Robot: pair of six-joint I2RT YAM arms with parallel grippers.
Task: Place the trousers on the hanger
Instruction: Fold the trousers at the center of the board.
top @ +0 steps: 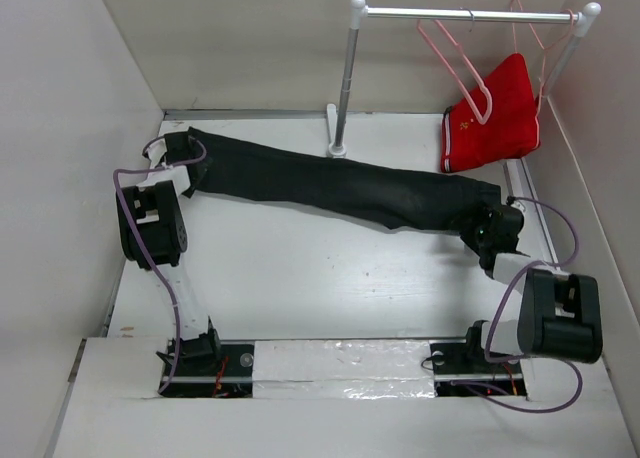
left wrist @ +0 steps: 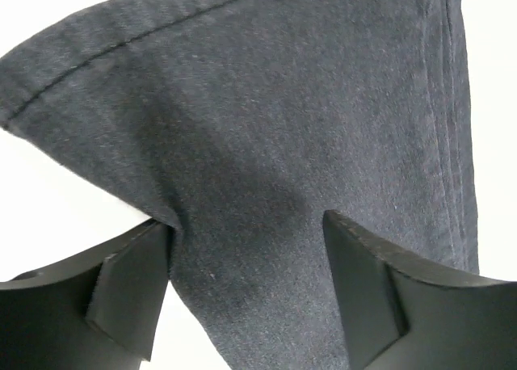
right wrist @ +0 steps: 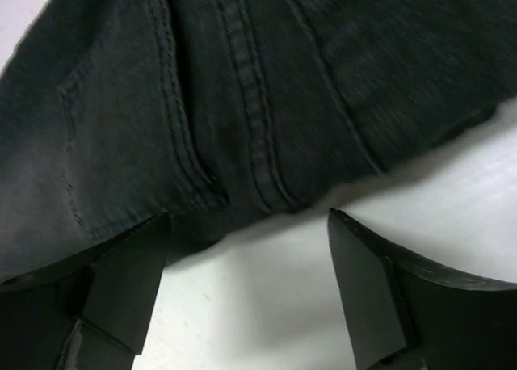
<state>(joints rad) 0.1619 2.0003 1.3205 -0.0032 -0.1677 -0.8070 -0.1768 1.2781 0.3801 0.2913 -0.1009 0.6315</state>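
Trousers [top: 340, 183] lie flat on the table [top: 300, 288], long axis from the far-left corner toward the right edge. Left gripper [left wrist: 246, 249] over the narrow leg end, jaws spread wide, cloth not pinched. Right gripper [right wrist: 246, 241] at the wider end, jaws apart, seam just ahead, nothing held. Hanger [top: 452, 66] hangs on the rail [top: 460, 15] by the far-right corner, so the right arm is nearer. Red shorts [top: 495, 113] crowd it; room open toward the near edge

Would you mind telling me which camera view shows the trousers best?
The top external view: the trousers lie full-length across the table, from the left gripper to the right gripper. The left wrist view shows only a patch of cloth between its open jaws; the right wrist view only stitched seams and an edge.
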